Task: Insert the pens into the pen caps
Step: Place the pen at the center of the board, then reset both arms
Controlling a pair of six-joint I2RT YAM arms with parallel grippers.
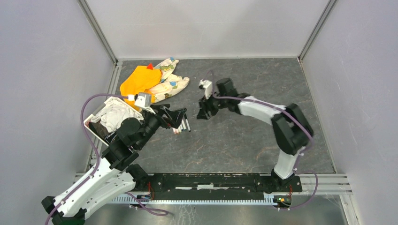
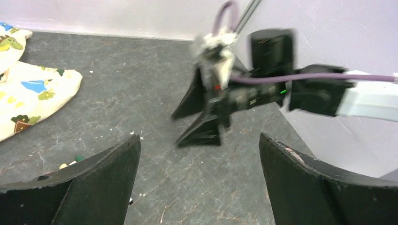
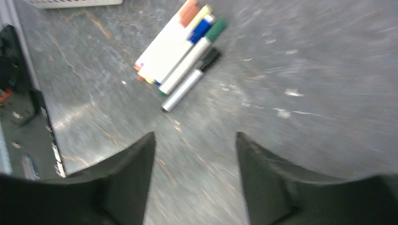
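Pens [image 3: 180, 56] are lying in a tight little row of six, side by side and touching. They sit on the mat a bit ahead and to the left of the right gripper [image 3: 195, 136]. Its jaws are spread apart with nothing between them, just bare mat. The pen caps [image 3: 209, 29] look pushed onto the far ends (two orange-ish, cream, blue, green, black), though the blur makes that hard to swear to.

From the top camera the left gripper [image 1: 180, 114] hangs right over the near side of the same row, so the pens [image 1: 184, 124] end up between the two pincers. The left one is spread wide too, holding nothing. In its own wrist view the right gripper [image 2: 206, 112] is straight ahead, near but not touching.

Room-wise, the dark mat [image 1: 253, 150] runs on beyond and to the right of the right pincer, out to the white walls [image 1: 361, 93].

The clutter is all on the left pincer's side. A white basket [image 1: 91, 126] with a pale cloth in it sits tucked against the left arm. The orange cloth [image 1: 138, 79] and the patterned cloth [image 1: 171, 82] are bunched together further out, well apart from the pens.
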